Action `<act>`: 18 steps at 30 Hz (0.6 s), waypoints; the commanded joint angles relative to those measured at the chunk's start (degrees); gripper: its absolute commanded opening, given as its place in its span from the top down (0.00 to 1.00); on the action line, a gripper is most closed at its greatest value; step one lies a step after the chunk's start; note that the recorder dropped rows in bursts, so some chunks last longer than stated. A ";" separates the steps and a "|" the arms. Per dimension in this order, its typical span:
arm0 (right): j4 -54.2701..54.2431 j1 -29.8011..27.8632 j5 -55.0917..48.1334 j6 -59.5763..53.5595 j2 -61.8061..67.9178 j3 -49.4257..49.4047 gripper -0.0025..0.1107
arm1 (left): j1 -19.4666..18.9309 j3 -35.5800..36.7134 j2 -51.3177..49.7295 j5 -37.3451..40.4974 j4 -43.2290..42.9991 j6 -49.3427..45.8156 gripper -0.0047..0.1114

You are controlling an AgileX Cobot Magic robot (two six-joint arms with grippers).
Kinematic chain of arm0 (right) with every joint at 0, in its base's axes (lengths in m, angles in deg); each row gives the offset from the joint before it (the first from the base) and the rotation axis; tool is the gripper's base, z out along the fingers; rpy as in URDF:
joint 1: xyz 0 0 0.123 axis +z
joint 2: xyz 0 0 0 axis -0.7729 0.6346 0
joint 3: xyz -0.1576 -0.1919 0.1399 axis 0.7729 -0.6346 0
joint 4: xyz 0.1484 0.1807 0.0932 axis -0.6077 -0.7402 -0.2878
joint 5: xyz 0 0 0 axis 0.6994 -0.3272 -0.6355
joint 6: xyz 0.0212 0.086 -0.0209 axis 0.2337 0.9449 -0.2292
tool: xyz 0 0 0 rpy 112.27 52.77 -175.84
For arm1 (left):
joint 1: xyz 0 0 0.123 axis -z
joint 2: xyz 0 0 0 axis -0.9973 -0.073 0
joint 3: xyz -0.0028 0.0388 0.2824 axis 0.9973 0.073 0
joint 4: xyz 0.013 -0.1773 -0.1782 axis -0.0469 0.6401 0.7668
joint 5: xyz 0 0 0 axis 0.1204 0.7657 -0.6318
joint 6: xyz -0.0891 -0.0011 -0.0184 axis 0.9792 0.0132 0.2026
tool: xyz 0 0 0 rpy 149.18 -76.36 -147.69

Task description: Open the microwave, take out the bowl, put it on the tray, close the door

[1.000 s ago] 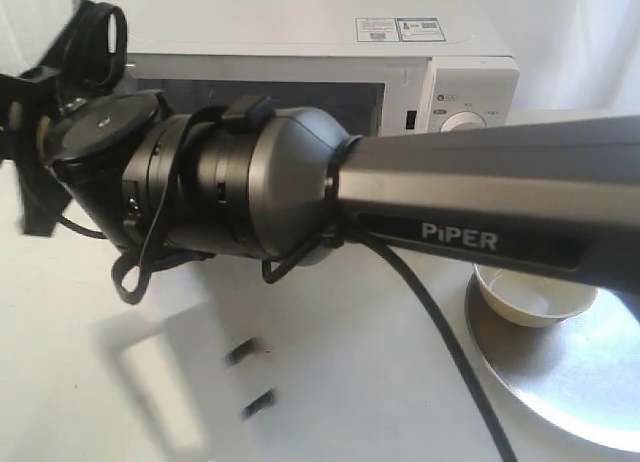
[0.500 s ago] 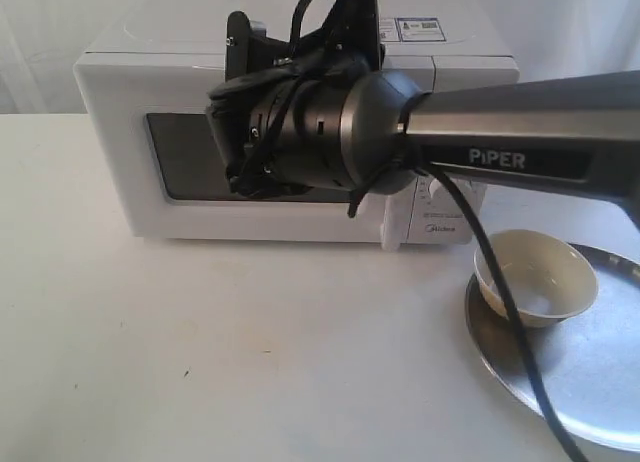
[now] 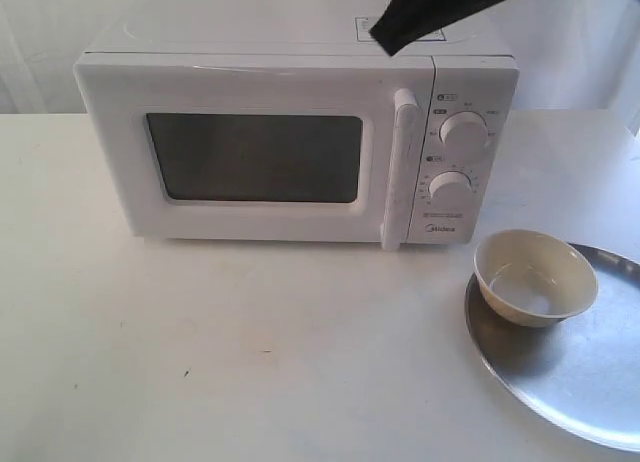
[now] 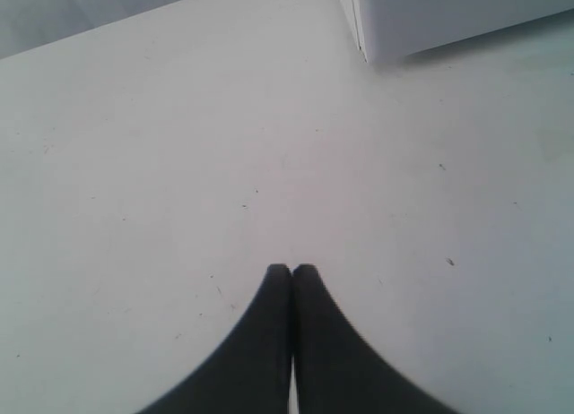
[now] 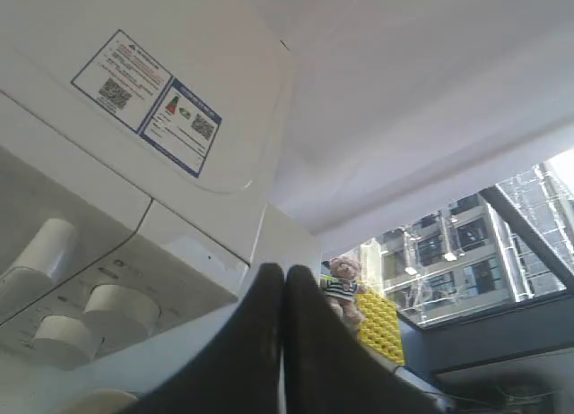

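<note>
The white microwave (image 3: pixel 290 142) stands at the back of the table with its door (image 3: pixel 255 162) shut and the bar handle (image 3: pixel 398 167) upright beside two dials. The cream bowl (image 3: pixel 535 277) sits on the far-left part of the silver tray (image 3: pixel 590 382) at the right. My right gripper (image 3: pixel 385 37) shows as a dark tip above the microwave's top; in its wrist view the right gripper (image 5: pixel 284 275) is shut and holds nothing, beside the microwave (image 5: pixel 134 208). My left gripper (image 4: pixel 291 272) is shut and empty over bare table, with a microwave corner (image 4: pixel 386 29) beyond it.
The white table (image 3: pixel 250 352) stretches in front of the microwave. The tray runs off the right edge of the exterior view. A window with buildings and a small teddy bear (image 5: pixel 341 284) shows in the right wrist view.
The right arm, which filled the exterior view in front of the microwave, has swung up and away to the top. The door now shows fully shut.
</note>
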 commanded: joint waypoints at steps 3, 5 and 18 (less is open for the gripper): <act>-1.42 0.04 -0.50 0.04 -7.20 -0.21 0.98 | 0.21 -0.24 0.22 0.06 0.22 0.10 0.96; -1.42 0.04 -0.50 -0.06 -8.59 -0.21 0.98 | 0.21 -0.24 0.22 0.06 0.22 0.10 0.96; -5.27 -0.17 -0.50 0.16 -14.21 -1.26 0.98 | 0.21 -0.24 0.22 0.06 0.22 0.10 0.96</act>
